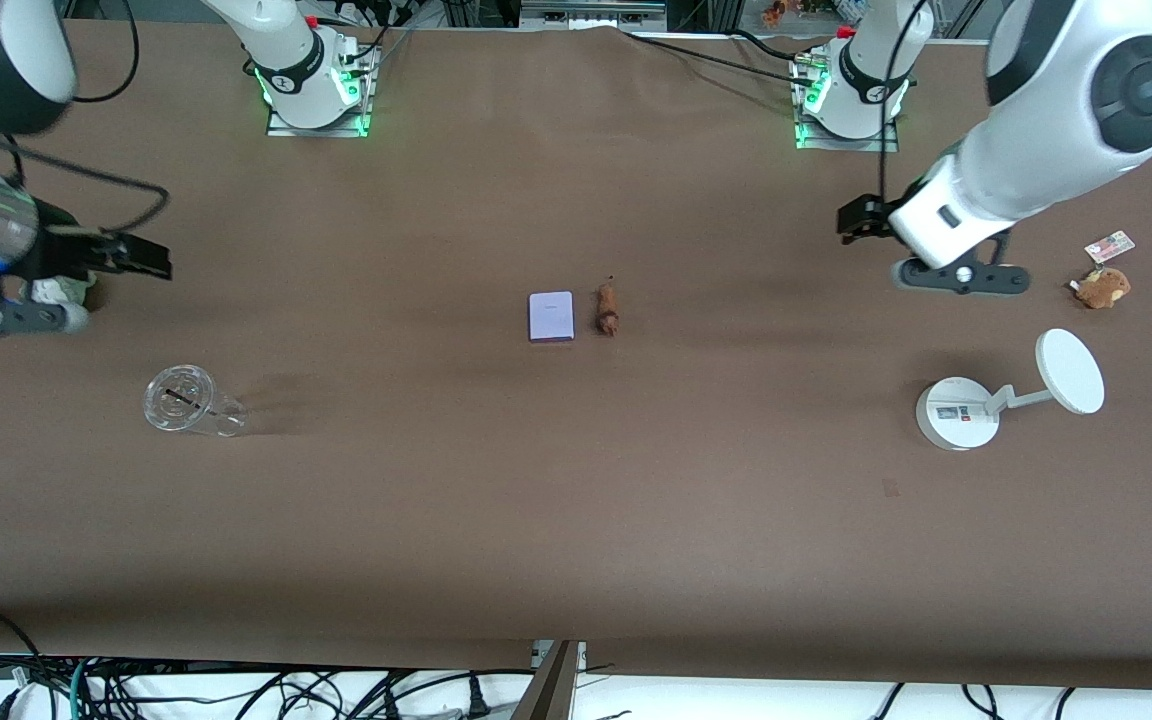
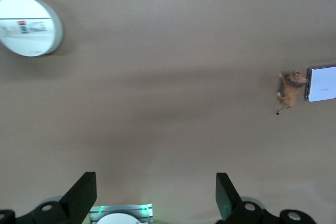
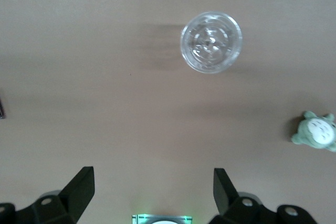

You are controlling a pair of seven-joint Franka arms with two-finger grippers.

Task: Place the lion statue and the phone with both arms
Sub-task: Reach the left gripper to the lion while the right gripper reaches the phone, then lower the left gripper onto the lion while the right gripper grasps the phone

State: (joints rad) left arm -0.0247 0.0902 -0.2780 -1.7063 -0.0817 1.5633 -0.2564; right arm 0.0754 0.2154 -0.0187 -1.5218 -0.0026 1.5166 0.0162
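Note:
The phone (image 1: pixel 551 316), a flat pale lavender rectangle with purple edges, lies at the table's middle. The lion statue (image 1: pixel 607 310), a tiny brown-orange figurine, lies right beside it on the left arm's side, just apart from it. Both show in the left wrist view, the lion statue (image 2: pixel 290 91) next to the phone (image 2: pixel 321 83). My left gripper (image 1: pixel 858 222) is open and empty, up over bare table toward the left arm's end; its jaws (image 2: pixel 156 192) stand wide. My right gripper (image 1: pixel 141 258) is open and empty over the right arm's end, also seen in the right wrist view (image 3: pixel 152 187).
A clear plastic cup (image 1: pixel 186 402) lies near the right arm's end. A grey-green plush (image 3: pixel 316 131) sits under the right hand. A white round-based stand with a disc (image 1: pixel 958 412) and a tan-brown plush (image 1: pixel 1101 287) with a tag are at the left arm's end.

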